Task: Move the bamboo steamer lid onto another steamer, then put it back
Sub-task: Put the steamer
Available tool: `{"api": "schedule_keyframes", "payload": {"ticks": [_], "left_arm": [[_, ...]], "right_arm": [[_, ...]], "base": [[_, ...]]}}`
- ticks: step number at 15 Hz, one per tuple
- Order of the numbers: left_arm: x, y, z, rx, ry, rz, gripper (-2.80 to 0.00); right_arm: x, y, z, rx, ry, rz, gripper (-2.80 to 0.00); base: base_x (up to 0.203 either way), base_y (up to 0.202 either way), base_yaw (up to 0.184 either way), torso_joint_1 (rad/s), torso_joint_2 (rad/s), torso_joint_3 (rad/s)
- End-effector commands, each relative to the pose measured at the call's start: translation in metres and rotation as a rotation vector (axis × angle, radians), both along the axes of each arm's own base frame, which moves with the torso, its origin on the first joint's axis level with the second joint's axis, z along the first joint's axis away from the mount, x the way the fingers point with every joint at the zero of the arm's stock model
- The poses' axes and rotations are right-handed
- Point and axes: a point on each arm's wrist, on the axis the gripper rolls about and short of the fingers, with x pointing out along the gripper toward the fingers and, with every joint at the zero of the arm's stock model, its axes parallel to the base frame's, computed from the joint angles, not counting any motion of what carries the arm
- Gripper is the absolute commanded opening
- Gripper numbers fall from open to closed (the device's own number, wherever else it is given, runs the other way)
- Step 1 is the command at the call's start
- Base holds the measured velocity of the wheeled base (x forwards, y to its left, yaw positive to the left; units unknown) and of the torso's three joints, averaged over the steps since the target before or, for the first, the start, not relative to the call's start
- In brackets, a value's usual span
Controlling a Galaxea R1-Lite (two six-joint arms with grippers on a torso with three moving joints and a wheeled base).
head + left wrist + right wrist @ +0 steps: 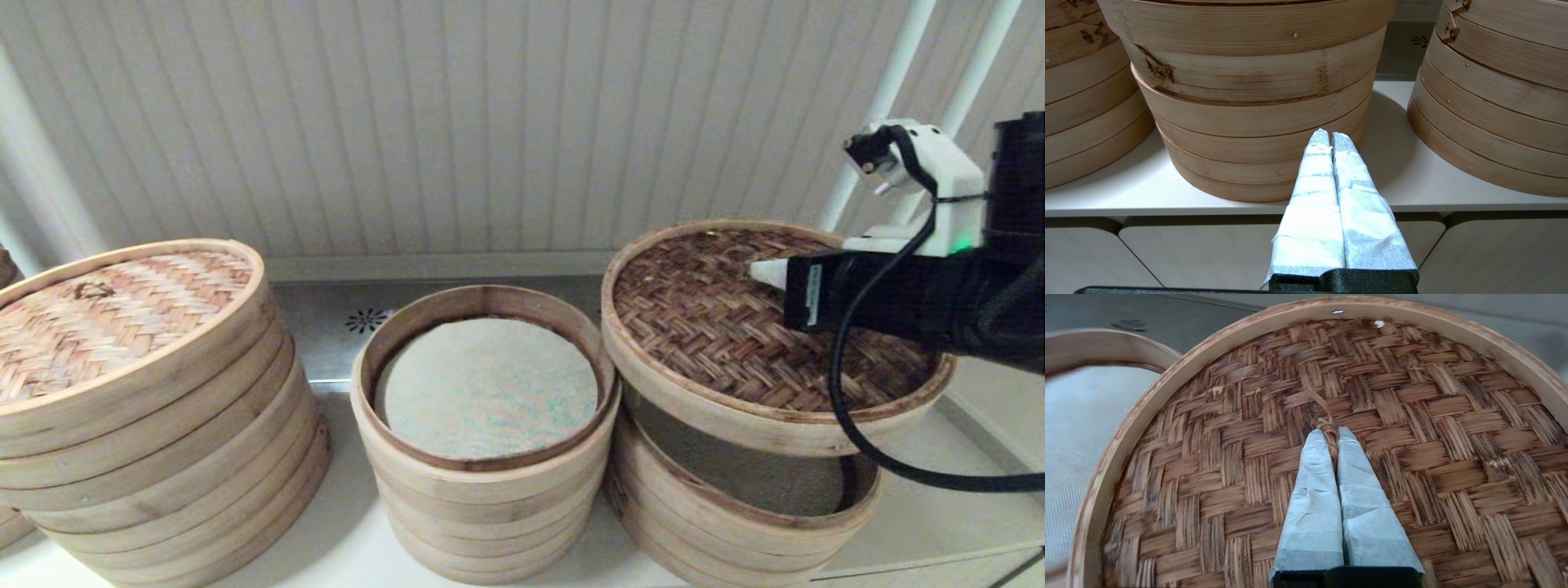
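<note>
On the counter [963,482], four steamer stacks, two lids, right gripper [1331,435] pinching one.

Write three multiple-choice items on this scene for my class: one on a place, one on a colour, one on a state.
1. Where is the lid?
A. Flat on the middle steamer
B. Tilted over the right steamer
C. On the left stack

2. What colour is the lid's woven top?
A. Dark brown
B. Grey-green
C. White

3. How do the right gripper jaws stand?
A. Wide open above the lid
B. Shut on the lid's rim
C. Shut on the lid's loop

Key: 1 B, the head view shows the lid aslant above the right steamer's open rings. 2 A, its weave is dark brown inside a pale rim. 3 C, the right wrist view shows the twisted loop pinched between the jaws.

The left gripper is parked, shut, before the counter.
</note>
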Motion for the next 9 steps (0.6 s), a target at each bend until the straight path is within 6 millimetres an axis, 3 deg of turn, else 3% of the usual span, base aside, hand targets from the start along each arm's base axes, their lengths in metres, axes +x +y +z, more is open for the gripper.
{"api": "schedule_keyframes", "payload": {"ticks": [1, 5, 9], "left_arm": [[0.000, 0.000, 0.000, -0.002, -0.001, 0.001, -2.80], [0.000, 0.000, 0.000, 0.000, 0.001, 0.001, -2.80], [0.000, 0.000, 0.000, 0.000, -0.001, 0.001, -2.80]], "right_arm": [[-0.013, -0.019, -0.002, 0.005, -0.006, -0.049, -2.80], [-0.015, -0.036, -0.021, -0.002, 0.054, -0.086, -2.80], [-0.018, -0.041, -0.042, 0.011, 0.105, -0.061, -2.80]], "base": [[0.000, 0.000, 0.000, 0.000, 0.00, 0.000], [0.000, 0.000, 0.000, 0.000, 0.00, 0.000], [0.000, 0.000, 0.000, 0.000, 0.00, 0.000]]}}
